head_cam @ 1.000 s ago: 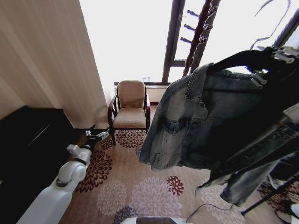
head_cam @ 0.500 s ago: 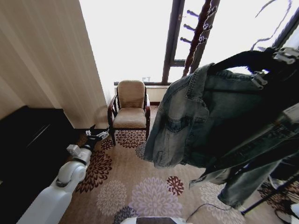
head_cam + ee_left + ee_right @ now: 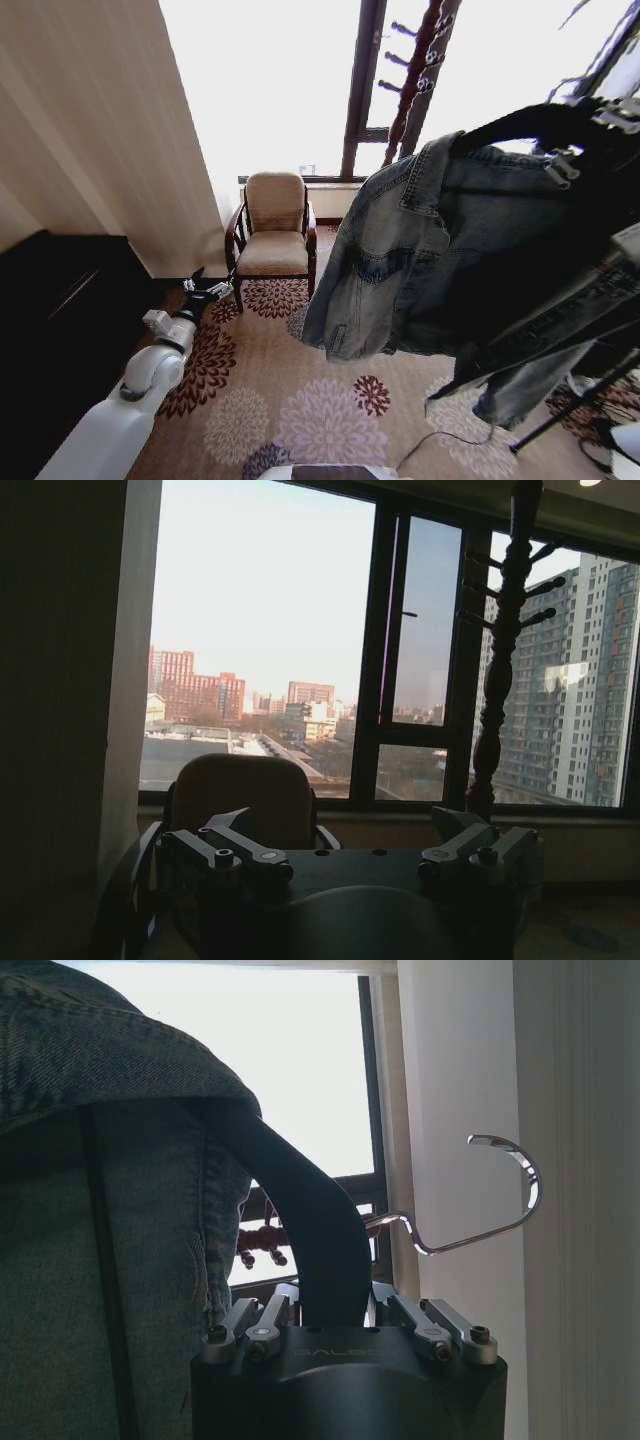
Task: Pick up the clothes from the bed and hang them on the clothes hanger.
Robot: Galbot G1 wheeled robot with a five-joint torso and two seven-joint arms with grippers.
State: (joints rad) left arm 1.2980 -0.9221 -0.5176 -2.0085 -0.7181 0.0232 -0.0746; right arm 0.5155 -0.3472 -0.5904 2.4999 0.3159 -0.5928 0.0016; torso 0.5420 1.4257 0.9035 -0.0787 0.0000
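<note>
I am at the hanging step: the jacket [image 3: 440,260] is already draped on the clothes hanger [image 3: 530,125], and I hold the pair up in the air at my right, in front of the window [image 3: 290,90], well clear of the carpet [image 3: 300,400]. My right fingers [image 3: 345,1312] are pinching the black arm of the hanger, which rises between them in the right wrist view, with the silver hook [image 3: 500,1195] free and open to one side. My left gripper [image 3: 205,292] hangs low by the armchair [image 3: 275,235], idle; its fingers are spread with nothing between them.

The next move, as I judge it, calls for carrying the hook up to a peg of the tall wooden coat stand [image 3: 420,70] by the window, keeping the hanger level so the denim does not slide off its shoulder.

The jacket looks faded light blue, collar folded over the hanger's arm, one chest pocket facing me. It sits lopsided: one sleeve and the hem trail down toward the floor. That uneven weight could tip the hanger as I move.
</note>
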